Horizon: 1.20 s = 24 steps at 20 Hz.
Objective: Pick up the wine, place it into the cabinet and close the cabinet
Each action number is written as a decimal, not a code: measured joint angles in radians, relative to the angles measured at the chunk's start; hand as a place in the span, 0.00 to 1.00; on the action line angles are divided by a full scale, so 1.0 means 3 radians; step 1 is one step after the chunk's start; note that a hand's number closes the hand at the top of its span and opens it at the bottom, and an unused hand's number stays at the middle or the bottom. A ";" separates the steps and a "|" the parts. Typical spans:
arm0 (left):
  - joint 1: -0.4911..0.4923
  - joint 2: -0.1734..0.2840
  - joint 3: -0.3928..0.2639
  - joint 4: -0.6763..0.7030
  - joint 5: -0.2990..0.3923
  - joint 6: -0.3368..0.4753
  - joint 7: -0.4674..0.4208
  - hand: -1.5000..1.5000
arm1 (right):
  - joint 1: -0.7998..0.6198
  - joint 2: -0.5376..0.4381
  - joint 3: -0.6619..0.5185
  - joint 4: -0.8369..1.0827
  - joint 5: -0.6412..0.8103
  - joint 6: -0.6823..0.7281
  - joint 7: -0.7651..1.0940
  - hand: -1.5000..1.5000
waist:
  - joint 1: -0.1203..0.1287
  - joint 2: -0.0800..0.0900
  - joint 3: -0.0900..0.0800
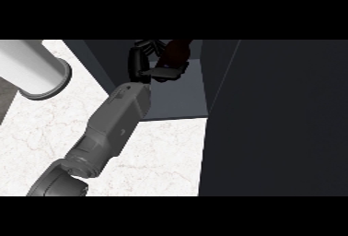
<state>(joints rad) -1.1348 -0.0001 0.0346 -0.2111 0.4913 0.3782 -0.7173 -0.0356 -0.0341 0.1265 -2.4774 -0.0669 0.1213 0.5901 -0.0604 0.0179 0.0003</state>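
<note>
Wine [178, 51] x1 in cabinet [178, 99], 1 hand [151, 62] gripping

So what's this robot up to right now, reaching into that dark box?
One grey arm stretches across the marble counter into the open cabinet. Its black hand is curled round a dark red wine bottle, holding it just inside, over the cabinet floor. The dark cabinet door stands open at the right. A white cylinder stands at the counter's left. No other hand shows.
</note>
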 measured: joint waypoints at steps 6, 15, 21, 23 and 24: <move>-0.0047 0.0000 0.0071 0.0132 -0.0004 -0.0050 -0.0077 1.00 | -0.0034 0.0045 0.0070 0.0015 0.0010 -0.0026 0.0021 0.00 | -0.0008 0.0000 0.0002; -0.0076 0.0019 0.0100 0.0317 -0.0073 0.0082 -0.0123 0.00 | -0.0015 0.0051 0.0114 0.0025 0.0023 0.0001 -0.0009 0.00 | -0.0031 0.0013 0.0001; -0.0053 0.0018 0.0072 0.0395 -0.0145 0.0197 -0.0157 0.00 | -0.0079 0.0071 0.0114 0.0043 0.0039 -0.0026 -0.0011 0.00 | -0.0044 0.0021 0.0002; -0.0056 0.0025 0.0058 0.0423 -0.0174 0.0242 -0.0136 0.00 | -0.0078 0.0071 0.0141 0.0033 0.0043 -0.0027 0.0010 0.00 | -0.0049 0.0020 0.0002; -0.0031 0.0019 0.0040 0.0433 -0.0199 0.0248 -0.0162 0.00 | -0.0089 0.0071 0.0125 0.0035 0.0044 -0.0029 0.0007 0.00 | -0.0049 0.0022 0.0002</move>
<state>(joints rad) -1.1440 0.0056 0.0466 -0.0812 0.4316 0.4527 -0.7660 -0.0623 -0.0128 0.1641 -2.4669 -0.0537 0.1124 0.5922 -0.0751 0.0245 0.0008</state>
